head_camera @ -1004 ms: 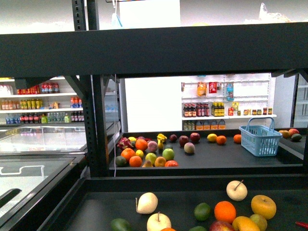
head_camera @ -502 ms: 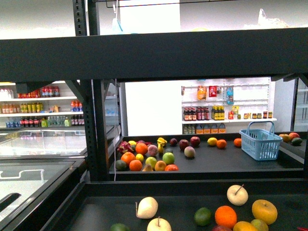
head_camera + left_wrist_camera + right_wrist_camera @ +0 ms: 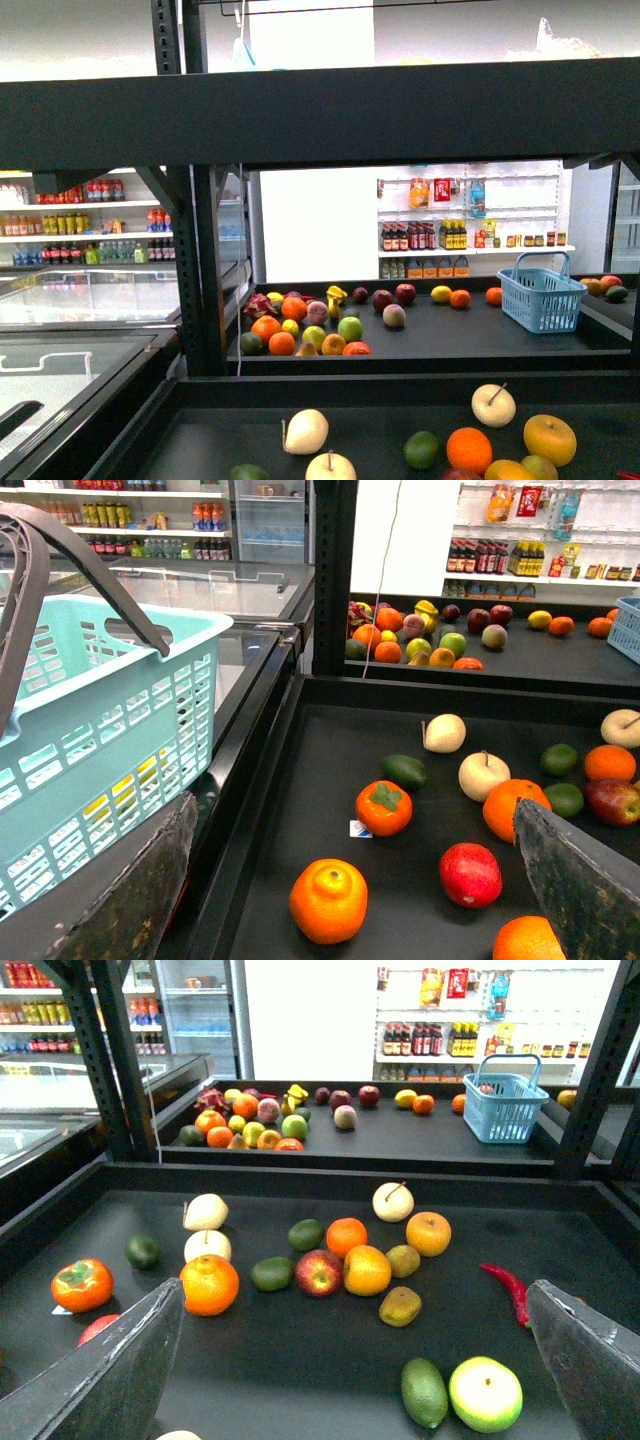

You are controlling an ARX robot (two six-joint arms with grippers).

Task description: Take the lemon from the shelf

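The shelf is a black metal rack; its near deck (image 3: 200,440) and far deck (image 3: 450,325) both carry loose fruit. A yellow oval fruit that looks like the lemon (image 3: 441,291) lies at the back of the far deck beside an orange, and shows again as the lemon (image 3: 405,1098) and the lemon (image 3: 540,619). My left gripper (image 3: 352,812) is open over the near deck, above a persimmon (image 3: 383,808) and a knobbed orange (image 3: 328,900). My right gripper (image 3: 355,1292) is open over the same deck, holding nothing. Neither arm shows in the front view.
A blue basket (image 3: 541,290) stands on the far deck at the right. A teal basket (image 3: 100,730) hangs close beside the left gripper, outside the rack. A red chili (image 3: 505,1285) lies near the right finger. Rack uprights (image 3: 205,260) and the top beam (image 3: 320,110) frame the opening.
In the front view everything shifted slightly down between one second and half a second ago. Since then nothing has moved.
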